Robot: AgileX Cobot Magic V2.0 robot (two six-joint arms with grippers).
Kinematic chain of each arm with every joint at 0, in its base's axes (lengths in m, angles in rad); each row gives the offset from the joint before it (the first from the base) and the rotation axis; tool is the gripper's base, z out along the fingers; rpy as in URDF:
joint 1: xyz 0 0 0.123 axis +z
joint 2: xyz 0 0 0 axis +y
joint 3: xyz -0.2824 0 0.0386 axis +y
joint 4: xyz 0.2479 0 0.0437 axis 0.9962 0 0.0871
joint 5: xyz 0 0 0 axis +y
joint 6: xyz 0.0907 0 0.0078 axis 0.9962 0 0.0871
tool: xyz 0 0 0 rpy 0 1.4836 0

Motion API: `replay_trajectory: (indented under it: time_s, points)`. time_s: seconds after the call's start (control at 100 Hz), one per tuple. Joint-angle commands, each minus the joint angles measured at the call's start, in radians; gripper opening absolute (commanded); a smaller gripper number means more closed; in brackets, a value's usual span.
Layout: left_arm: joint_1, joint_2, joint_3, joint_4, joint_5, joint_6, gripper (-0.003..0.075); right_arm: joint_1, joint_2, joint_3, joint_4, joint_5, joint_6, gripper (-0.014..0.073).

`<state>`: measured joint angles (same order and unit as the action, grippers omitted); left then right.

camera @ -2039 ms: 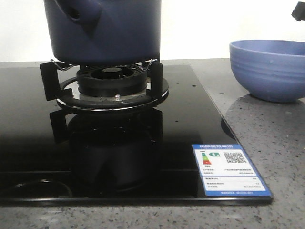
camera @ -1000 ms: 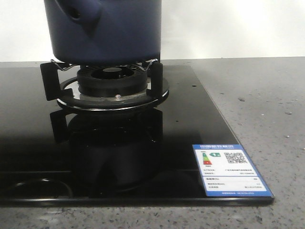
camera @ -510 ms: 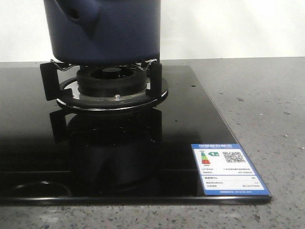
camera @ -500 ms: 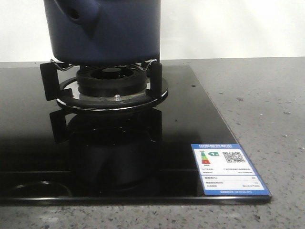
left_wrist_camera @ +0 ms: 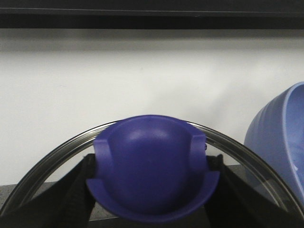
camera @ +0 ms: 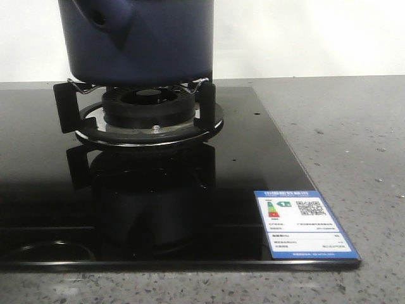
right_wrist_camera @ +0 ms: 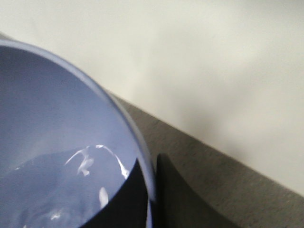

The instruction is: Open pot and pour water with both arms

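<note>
Your left end effector [left_wrist_camera: 151,209] is closed on the dark blue knob [left_wrist_camera: 152,167] of a glass lid [left_wrist_camera: 42,164], one black finger [left_wrist_camera: 71,190] pressed to each side of the knob. The lid's clear rim curves around behind it, and a lighter blue bowl [left_wrist_camera: 280,142] shows just beside the lid.

In the front view you have the pot [camera: 136,38] standing on the burner grate [camera: 136,111] of a black glass stove [camera: 38,190], its stubby tube handle [camera: 104,14] pointing toward the camera; its top is out of frame. A blue-bordered label [camera: 304,223] sits on the stove's near right corner, and grey speckled counter [camera: 354,139] lies to the right.

Your right end effector [right_wrist_camera: 151,190] pinches the bowl's [right_wrist_camera: 57,142] rim, one finger inside and one outside. Water glints in the bowl.
</note>
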<state>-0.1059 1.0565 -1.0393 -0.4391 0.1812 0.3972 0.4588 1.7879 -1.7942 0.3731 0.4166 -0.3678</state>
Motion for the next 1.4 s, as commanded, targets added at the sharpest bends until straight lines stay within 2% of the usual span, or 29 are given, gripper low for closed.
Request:
replay_trajectory:
  time_s: [0.0,0.23,0.57,0.67,0.95,1.259,1.389]
  points:
    - [0.002,-0.020,-0.037,-0.015,-0.110,-0.002,0.0389,0.009,-0.102,0.061,0.028,-0.243,-0.034,-0.0048]
    - [0.002,-0.020,-0.037,-0.015,-0.110,-0.002,0.0389,0.040,-0.141,0.244,-0.004,-0.553,-0.049,-0.0048]
    - [0.002,-0.020,-0.037,-0.015,-0.114,-0.002,0.0389,0.060,-0.141,0.330,-0.041,-0.847,-0.049,-0.0048]
    - [0.002,-0.020,-0.037,-0.015,-0.114,-0.002,0.0389,0.060,-0.141,0.351,-0.041,-0.908,-0.049,-0.0048]
    - [0.002,-0.020,-0.037,-0.015,-0.117,-0.002,0.0389,0.072,-0.141,0.367,-0.059,-0.953,-0.049,-0.0051]
    - [0.002,-0.020,-0.037,-0.015,-0.119,-0.002,0.0389,0.122,-0.141,0.487,-0.071,-1.257,-0.048,-0.0051]
    - [0.002,-0.020,-0.037,-0.015,-0.119,-0.002,0.0389,0.131,-0.141,0.502,-0.098,-1.329,-0.048,-0.0051]
